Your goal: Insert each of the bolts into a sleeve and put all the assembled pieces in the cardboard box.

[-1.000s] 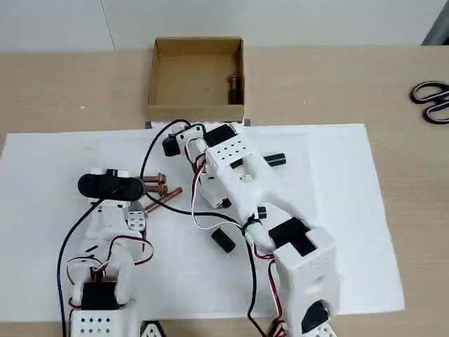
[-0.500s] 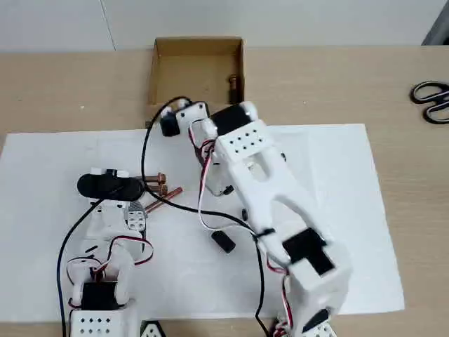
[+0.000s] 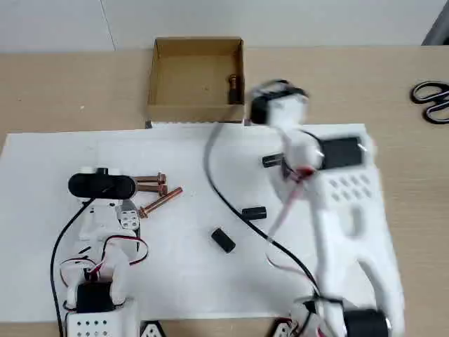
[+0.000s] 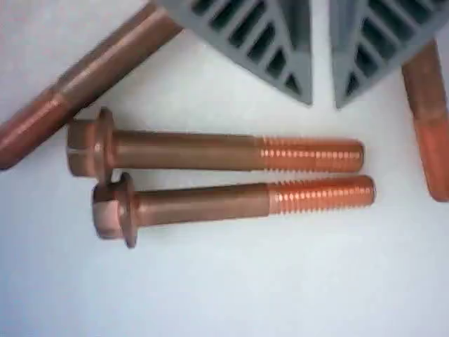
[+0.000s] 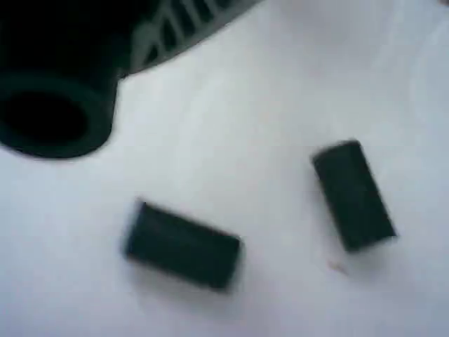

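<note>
Bench [image 3: 70, 77] with a white paper sheet [image 3: 175, 281], seen from above, partway through the assembly task. One assembled piece [image 3: 233, 88] lies inside the cardboard box [image 3: 196, 112], against its right wall, so a single pairing appears to be finished and delivered. The remaining bolts [image 4: 217, 151] lie loose on the sheet beside the left arm; the left wrist view shows two side by side with their heads aligned, flanked by parts of two more at an angle. Three sleeves [image 3: 255, 212] lie separately on the sheet, well apart from the bolts and nearer the right arm [image 3: 344, 203]. The left end effector [image 4: 323, 102] hangs just above the bolts, its grey tips narrowly parted and holding nothing. The right end effector [image 5: 168, 35] stands over the sleeves; a hollow black cylinder [image 5: 49, 116] sits close beside it, but whether it is gripped, and how wide the end effector stands, cannot be told. Scissors [image 3: 431, 102] rest at the bench's far right edge. By this evidence most of the work remains: every loose bolt has yet to be seated in a sleeve and carried to the box.
</note>
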Robot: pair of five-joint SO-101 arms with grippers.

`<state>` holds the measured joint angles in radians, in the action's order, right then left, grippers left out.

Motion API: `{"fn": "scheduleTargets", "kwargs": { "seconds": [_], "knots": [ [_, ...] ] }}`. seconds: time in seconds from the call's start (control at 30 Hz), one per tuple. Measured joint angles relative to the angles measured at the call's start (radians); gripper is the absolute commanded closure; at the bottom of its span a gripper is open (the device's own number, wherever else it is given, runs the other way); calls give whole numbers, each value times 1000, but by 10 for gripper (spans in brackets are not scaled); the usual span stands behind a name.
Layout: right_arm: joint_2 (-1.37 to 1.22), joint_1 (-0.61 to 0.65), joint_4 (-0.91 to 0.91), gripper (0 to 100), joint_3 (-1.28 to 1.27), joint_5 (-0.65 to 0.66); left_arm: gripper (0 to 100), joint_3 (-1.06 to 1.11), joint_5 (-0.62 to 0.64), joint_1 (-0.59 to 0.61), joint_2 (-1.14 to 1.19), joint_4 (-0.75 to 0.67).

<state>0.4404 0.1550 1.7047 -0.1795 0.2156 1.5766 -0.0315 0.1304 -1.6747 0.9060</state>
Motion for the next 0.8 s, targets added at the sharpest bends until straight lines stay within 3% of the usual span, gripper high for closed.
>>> {"fn": "scheduleTargets", "kwargs": {
  "seconds": [0.13,0.33,0.57,0.8],
  "knots": [
    [196,-137,0,994,-198,14,992,-115,-5,0,0,61],
    [387,-311,-29,994,-408,92,991,-161,-112,0,0,104],
    [408,-345,-46,995,-431,98,960,-236,-133,0,41,106],
    [411,-350,-46,995,-431,51,964,-554,-133,0,430,138]
  ]
}}
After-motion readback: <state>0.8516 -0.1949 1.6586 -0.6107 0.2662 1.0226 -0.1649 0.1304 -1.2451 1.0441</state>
